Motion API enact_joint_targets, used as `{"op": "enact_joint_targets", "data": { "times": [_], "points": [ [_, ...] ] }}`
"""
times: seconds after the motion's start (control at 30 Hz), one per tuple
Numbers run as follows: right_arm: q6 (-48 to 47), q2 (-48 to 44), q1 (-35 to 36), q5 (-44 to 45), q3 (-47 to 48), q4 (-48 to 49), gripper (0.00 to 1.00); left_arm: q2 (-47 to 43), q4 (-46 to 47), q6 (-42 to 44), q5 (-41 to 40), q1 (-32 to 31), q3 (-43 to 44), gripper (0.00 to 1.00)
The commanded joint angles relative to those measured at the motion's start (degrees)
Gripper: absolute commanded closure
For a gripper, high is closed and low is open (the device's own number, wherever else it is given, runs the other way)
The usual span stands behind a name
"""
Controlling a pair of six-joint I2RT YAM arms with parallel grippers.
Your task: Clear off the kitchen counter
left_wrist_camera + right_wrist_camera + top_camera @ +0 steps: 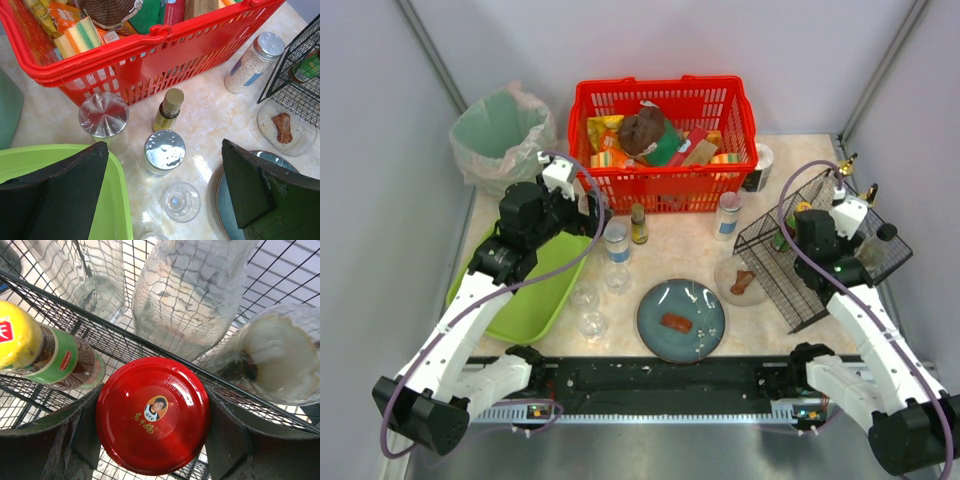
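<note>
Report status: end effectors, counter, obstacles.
Left end effector open above jars. Right end effector shut on red-lid jar at rack. Counter uncleared: plate, glasses on it.

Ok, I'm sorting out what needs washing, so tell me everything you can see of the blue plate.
The blue plate is round, blue-grey and glossy, like glazed ceramic. It lies flat on the counter near its front edge, between three clear glasses and a clear dish. A brown piece of food and pale smears lie on it.

Mid kitchen counter (210, 120) cramped: jars (165, 150), sm. bottle (169, 110), glasses (181, 201) w/ slim gaps btwn. Red basket (150, 70) walls the back. In wire rack (770, 235) bottles (195, 290) crowd the red-lidded jar (152, 415) (bars prob. touching it).
</note>
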Motion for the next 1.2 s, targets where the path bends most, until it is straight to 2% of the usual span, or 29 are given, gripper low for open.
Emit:
{"op": "enact_joint_targets", "data": {
  "times": [0.0,0.47,0.63,0.77,1.03,1.17],
  "points": [
    [0.9,-2.0,-0.7,1.0,-0.9,11.6,1.0,0.1,1.6,-0.2,0.2,-0.2,2.4,0.02],
    [2.9,1.1,-3.2,-1.3,-5.9,18.3,1.0,0.3,1.4,0.2,-0.5,-0.3,2.4,0.02],
    [3.4,1.9,-3.2,-0.6,-7.4,19.9,0.89,0.6,1.4,0.1,-0.4,-0.2,2.5,0.02],
    [3.7,2.9,-3.2,-0.4,-7.6,20.2,0.85,0.6,1.3,0.2,-0.5,-0.3,2.5,0.01],
    [4.2,1.4,-3.1,0.4,-7.1,18.4,0.83,0.8,1.3,0.2,-0.4,-0.3,2.5,0.01],
    [3.4,-0.2,-3.1,0.4,-6.6,17.7,0.62,0.9,1.3,0.2,-0.5,-0.2,2.5,0.02]
  ]
}}
